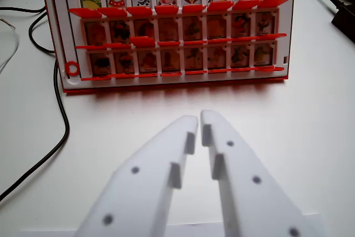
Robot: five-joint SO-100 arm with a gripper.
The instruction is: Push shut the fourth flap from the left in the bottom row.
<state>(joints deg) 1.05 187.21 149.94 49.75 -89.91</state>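
The white gripper (199, 119) fills the bottom of the wrist view, its two fingers drawn together so that only a thin slit shows between the tips — clenched on nothing, well apart from the board.

Ahead, across a stretch of bare white table (310, 137), lies the red-framed game board (178, 29), three rows of picture flaps running across the view. In the bottom row the fourth flap from the left (170, 59) sits slightly to the wrist view's left of the fingertips and straight up the picture from them, so the approach is nearly dead ahead with a small shift leftward. Its hinge line — the flap's long axis — runs side to side, square to the line of the fingers. Whether it stands fully open is hard to tell at this blur; a red edge lies along its base like its neighbours'.

A black cable (61, 120) curves over the table at the left, clear of the direct path.
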